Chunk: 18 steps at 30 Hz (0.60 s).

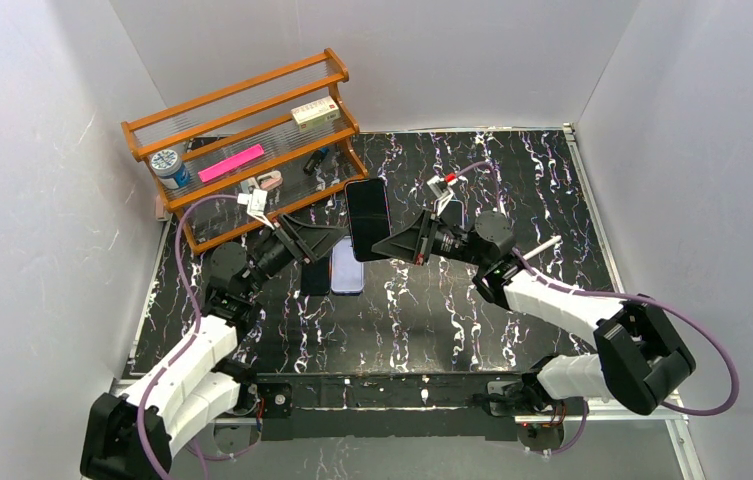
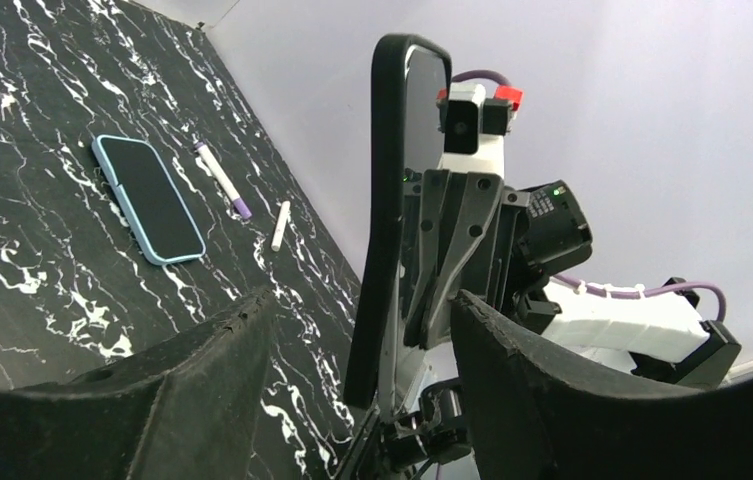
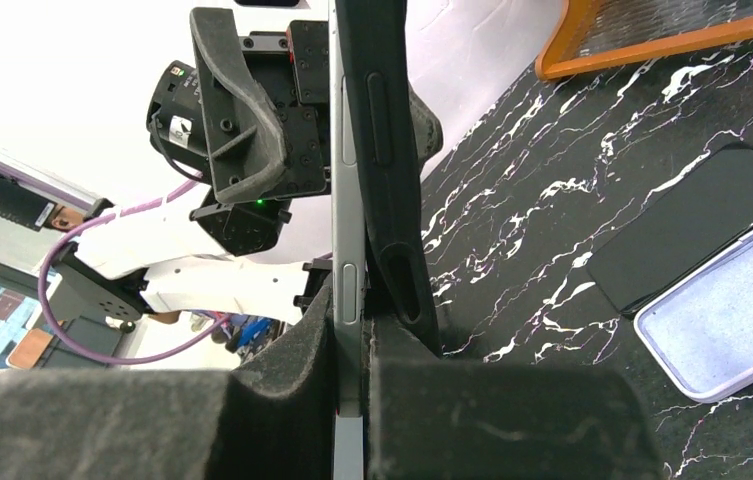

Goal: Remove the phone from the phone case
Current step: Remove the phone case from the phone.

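Note:
The phone point(image 1: 367, 218) stands upright above the table in its black case. My right gripper point(image 1: 386, 245) is shut on it from the right. In the right wrist view, the pads of that gripper point(image 3: 350, 345) clamp the phone's silver edge point(image 3: 348, 285), and the black case point(image 3: 382, 150) stands peeled slightly away on its right side. My left gripper point(image 1: 338, 240) is open on the phone's left. In the left wrist view, the left gripper point(image 2: 362, 320) has one finger on each side of the case edge point(image 2: 382, 200), neither visibly touching it.
A wooden rack point(image 1: 242, 140) with small items stands at the back left. A lavender case point(image 1: 347, 268) and a black phone point(image 1: 315, 275) lie on the table under the held phone. A blue-cased phone point(image 2: 147, 198), a purple marker point(image 2: 222, 180) and a white cap point(image 2: 280, 225) also lie on the table.

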Each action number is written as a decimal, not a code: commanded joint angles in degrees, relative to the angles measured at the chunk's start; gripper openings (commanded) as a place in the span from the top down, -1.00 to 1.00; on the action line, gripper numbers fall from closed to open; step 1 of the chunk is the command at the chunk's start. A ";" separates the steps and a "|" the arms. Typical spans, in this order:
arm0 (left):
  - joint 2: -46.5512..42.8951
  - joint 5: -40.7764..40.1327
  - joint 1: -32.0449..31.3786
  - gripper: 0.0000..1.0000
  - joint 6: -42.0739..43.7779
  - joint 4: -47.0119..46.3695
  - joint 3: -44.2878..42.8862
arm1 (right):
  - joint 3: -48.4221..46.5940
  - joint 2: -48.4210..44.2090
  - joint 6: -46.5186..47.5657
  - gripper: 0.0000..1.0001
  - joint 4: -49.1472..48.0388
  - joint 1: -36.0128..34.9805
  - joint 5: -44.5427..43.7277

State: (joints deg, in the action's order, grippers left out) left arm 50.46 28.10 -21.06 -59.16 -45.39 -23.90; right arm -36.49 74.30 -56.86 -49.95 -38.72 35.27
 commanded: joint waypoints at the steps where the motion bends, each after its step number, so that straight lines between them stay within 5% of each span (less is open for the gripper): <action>1: -3.01 0.61 0.23 -0.26 5.18 6.69 0.91 | -1.05 -3.46 -0.27 0.97 -5.54 0.47 -0.87; 18: -3.04 5.14 0.14 -0.33 8.03 10.06 1.31 | -1.59 -3.69 -0.85 0.97 -5.68 0.69 -0.90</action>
State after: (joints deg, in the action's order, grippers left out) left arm 47.33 30.22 -21.06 -52.66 -35.11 -22.04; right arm -36.49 72.42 -57.19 -49.76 -38.26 34.89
